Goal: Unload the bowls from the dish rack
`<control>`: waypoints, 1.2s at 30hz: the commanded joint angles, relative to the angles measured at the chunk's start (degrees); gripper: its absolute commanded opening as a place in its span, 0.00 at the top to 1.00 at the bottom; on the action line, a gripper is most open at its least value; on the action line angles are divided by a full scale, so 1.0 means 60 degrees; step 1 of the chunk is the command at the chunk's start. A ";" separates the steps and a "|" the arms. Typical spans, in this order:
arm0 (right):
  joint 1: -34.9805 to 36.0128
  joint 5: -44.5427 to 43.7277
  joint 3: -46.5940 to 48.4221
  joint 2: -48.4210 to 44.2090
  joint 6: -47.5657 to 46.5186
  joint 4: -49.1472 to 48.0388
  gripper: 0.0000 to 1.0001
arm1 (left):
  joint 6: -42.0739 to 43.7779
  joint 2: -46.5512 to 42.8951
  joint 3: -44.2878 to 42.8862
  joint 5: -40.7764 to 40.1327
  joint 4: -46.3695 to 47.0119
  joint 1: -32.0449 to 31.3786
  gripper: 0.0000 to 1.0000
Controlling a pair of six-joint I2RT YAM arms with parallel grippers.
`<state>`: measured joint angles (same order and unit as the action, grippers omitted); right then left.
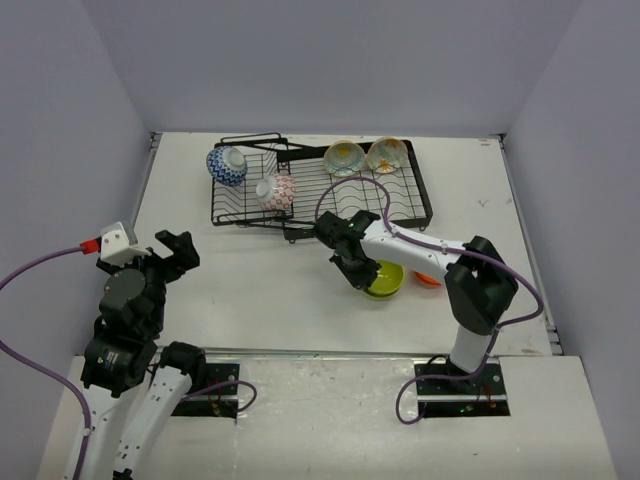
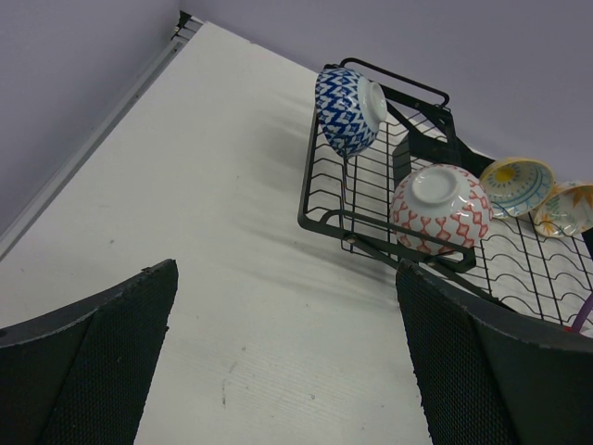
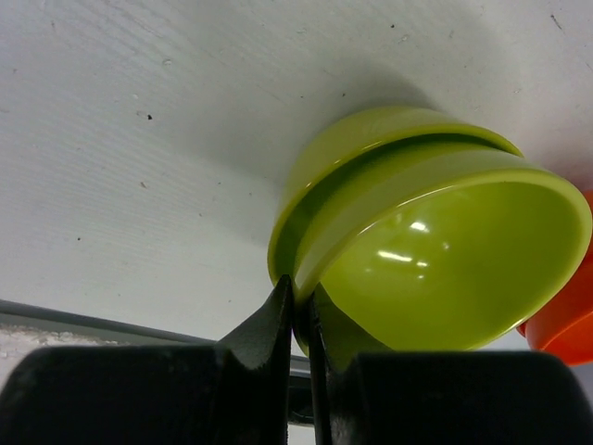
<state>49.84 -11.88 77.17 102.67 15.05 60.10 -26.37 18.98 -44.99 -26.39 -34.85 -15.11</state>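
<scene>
Pale lilac walls close in a white table (image 1: 250, 290). The dish rack (image 1: 410, 195) sits toward its far side, a long black wire frame with rows of prongs and a smaller wire section at its left end. Four bowls stand in it on edge, propped between the prongs. The blue-patterned bowl (image 1: 228, 165) is at the left end and the red-and-white bowl (image 1: 275, 192) is near it toward the front rail. The first cream bowl (image 1: 344, 157) and the second cream bowl (image 1: 387, 154) stand side by side along the far rail.

The lime green bowl (image 3: 435, 250) is off the rack, down by the table in front of its right half. The orange bowl (image 1: 428, 279) is just beside it, though I cannot tell whether they touch. The right gripper (image 3: 298, 297) has its fingers pinched tight on the green bowl's rim, one inside and one outside. That hold suits a bowl too wide to span. The bowl is plain and glossy, with a second green bowl nested beneath it, and it tilts with its mouth toward the wrist. It looks like the set-down step, grouping the unloaded bowls together.

The left gripper (image 1: 175, 250) hovers over the table's left side with its fingers spread wide and nothing between them. It faces the rack's left end, which places it well for the two patterned bowls
</scene>
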 commanded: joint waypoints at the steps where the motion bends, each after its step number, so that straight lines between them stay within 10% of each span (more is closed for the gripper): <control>1: -0.0060 0.0178 -0.0131 -0.0003 -0.0267 -0.0230 0.89 | 0.0147 0.0088 0.0043 -0.0128 0.0272 0.0058 0.00; 19: -0.0119 -0.0407 0.0264 -0.1231 -0.0003 0.0355 0.43 | 0.0132 0.0118 0.0043 -0.0142 0.0271 0.0058 0.00; 24: -0.0148 -0.0802 0.0440 -0.2842 -0.0208 0.0064 0.07 | 0.0132 0.0220 0.0043 -0.0157 0.0286 0.0058 0.00; 36: -0.3764 0.2197 -0.1753 -0.5858 0.2422 -0.6481 0.01 | -0.0453 0.1054 -0.0250 -0.1533 -0.0329 0.0480 0.00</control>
<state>31.18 -6.70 71.22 72.10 21.26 35.88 -27.42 23.44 -44.99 -30.94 -35.77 -14.48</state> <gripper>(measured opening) 0.987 0.997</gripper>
